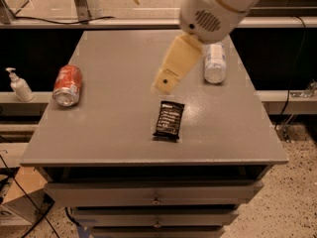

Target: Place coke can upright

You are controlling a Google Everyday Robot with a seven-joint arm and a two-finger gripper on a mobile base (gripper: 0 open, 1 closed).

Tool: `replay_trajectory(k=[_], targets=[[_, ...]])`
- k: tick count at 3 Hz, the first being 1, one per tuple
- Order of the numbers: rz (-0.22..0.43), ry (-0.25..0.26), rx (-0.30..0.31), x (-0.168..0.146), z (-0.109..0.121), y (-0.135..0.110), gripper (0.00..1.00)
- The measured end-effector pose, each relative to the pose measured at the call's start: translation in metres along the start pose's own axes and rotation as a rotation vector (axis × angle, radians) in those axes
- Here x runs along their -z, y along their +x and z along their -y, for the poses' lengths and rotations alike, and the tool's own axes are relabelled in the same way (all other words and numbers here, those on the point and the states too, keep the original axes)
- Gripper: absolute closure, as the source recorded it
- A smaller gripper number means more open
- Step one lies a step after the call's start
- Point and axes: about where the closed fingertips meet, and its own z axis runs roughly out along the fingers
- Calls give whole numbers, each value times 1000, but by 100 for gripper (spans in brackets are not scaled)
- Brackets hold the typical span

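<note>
The coke can [68, 85] is red-orange with a silver rim. It lies on its side near the left edge of the grey table [119, 133], its silver end facing the front. My gripper [168, 82] is a tan wedge hanging from the white arm [223, 6]. It hovers above the table's middle, well to the right of the can and just above the black snack wrapper [169, 119]. It touches nothing.
A clear plastic bottle with a white label [215, 62] lies on the table at the right rear, partly behind the arm. A white soap dispenser [20, 86] stands on a ledge left of the table. Drawers sit below the tabletop.
</note>
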Motion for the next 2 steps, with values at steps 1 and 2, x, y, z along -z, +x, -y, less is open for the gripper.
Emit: replay_trajectory(k=[1, 2], targets=[[-11, -15, -29, -24, -10, -39, 0], [21, -46, -81, -45, -23, -78, 0]])
